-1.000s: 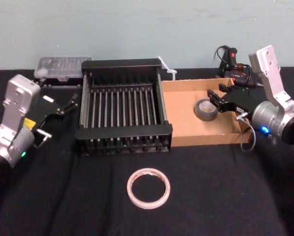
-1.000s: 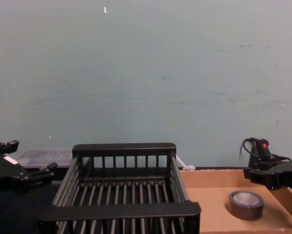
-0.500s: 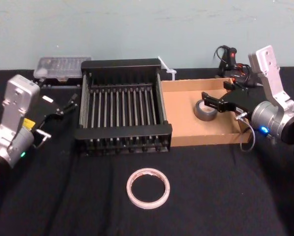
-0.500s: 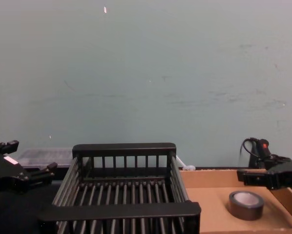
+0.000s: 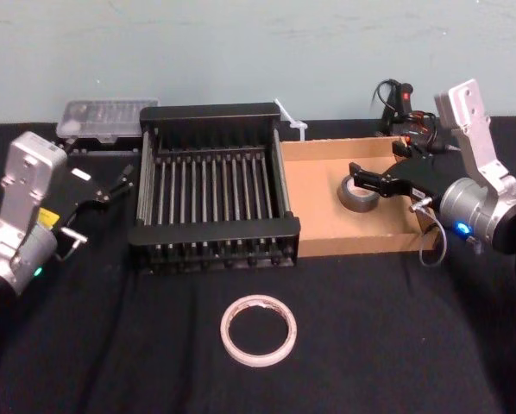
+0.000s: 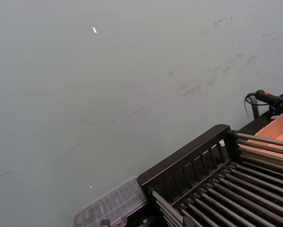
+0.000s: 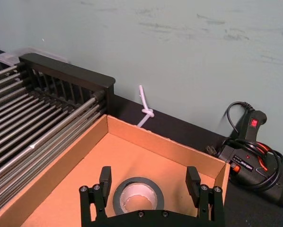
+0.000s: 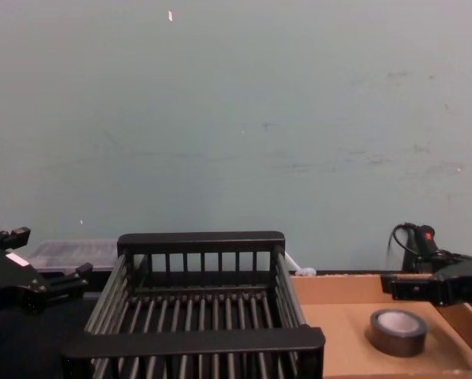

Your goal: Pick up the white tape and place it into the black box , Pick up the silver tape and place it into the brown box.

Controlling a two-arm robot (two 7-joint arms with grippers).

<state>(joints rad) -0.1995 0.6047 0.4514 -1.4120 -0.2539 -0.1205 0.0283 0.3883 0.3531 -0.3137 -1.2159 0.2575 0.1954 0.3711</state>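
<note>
The silver tape [image 5: 359, 194] lies flat on the floor of the brown box [image 5: 353, 244], near its middle. My right gripper [image 5: 377, 166] hovers just above it, open, its fingers straddling the roll without touching it; the right wrist view shows the silver tape [image 7: 138, 196] between and below the spread fingers of the right gripper [image 7: 149, 177]. The white tape [image 5: 259, 329] lies flat on the black cloth in front of the black box [image 5: 217, 231]. The black box holds nothing. My left gripper [image 8: 53, 253] waits open to the left of the black box.
A clear plastic case [image 5: 103, 116] sits behind the black box on the left. A glue gun with its cable [image 5: 400, 99] lies behind the brown box, and a white cable tie [image 5: 291, 116] between the boxes at the back. The front of the table offers free room.
My right gripper has opened wide and let go of the silver tape, which now rests on the brown box's floor. The left arm has not moved.
</note>
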